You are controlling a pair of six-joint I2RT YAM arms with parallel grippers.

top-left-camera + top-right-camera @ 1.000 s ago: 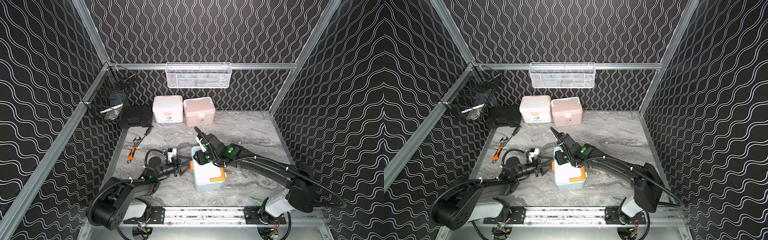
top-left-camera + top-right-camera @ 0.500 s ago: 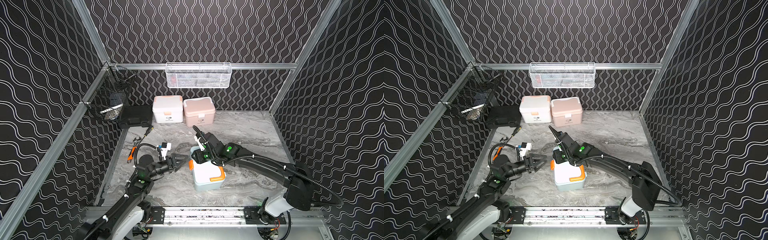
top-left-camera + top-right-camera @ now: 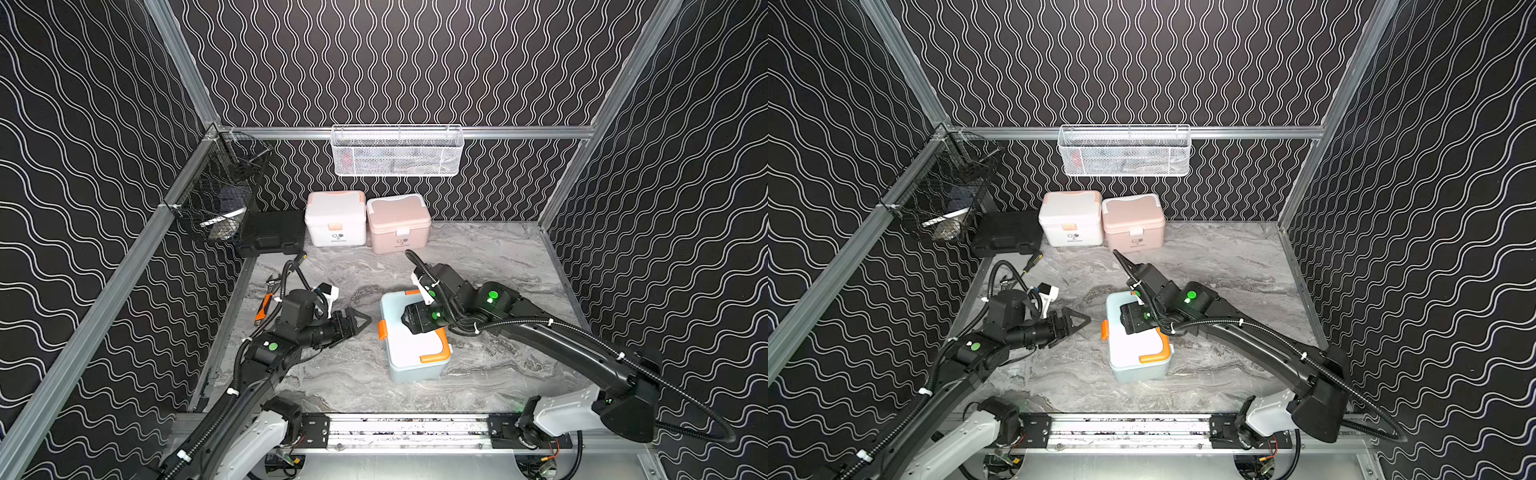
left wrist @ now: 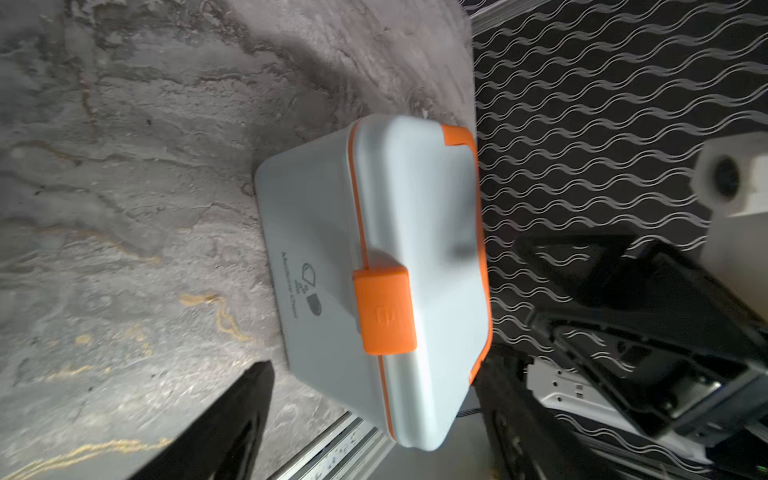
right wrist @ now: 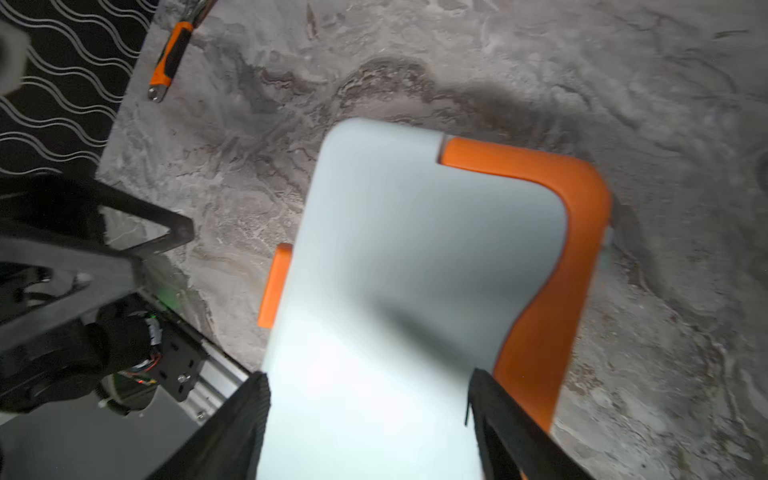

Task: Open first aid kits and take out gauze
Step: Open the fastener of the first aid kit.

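Light blue kit (image 3: 415, 353) noted near the middle of the grey marbled tabletop (image 3: 490, 257), lid shut, latch side turned toward the left arm. Orange latch (image 4: 384, 311) seen folded down across the lid seam. Orange handle (image 5: 552, 266) laid flat along the lid's edge on the side away from the latch.

Right gripper (image 3: 417, 322) held over the far part of the lid, pointed downward. Its fingers (image 5: 245, 424) are spread, with the pale lid showing between them in the right wrist view. Nothing is pinched. Whether the lid is touched cannot be told.

Left gripper (image 3: 360, 322) held well above the tabletop, just beside the latch side of the kit and apart from it. Its fingers (image 4: 237, 415) are spread and empty, aimed at the latch.

White kit with peach trim (image 3: 336, 218) and pink kit (image 3: 397, 224) recorded side by side against the back wall, both lids shut. Flat black case (image 3: 272, 235) set just beside the white kit, in the back corner on the left arm's side. Orange-handled wrench (image 3: 262, 309) found at the tabletop edge by the left arm.

White mesh basket (image 3: 1125, 151) hung on the back rail above the two kits. Black wire basket (image 3: 216, 199) hung on the side rail. Contents of neither can be made out.
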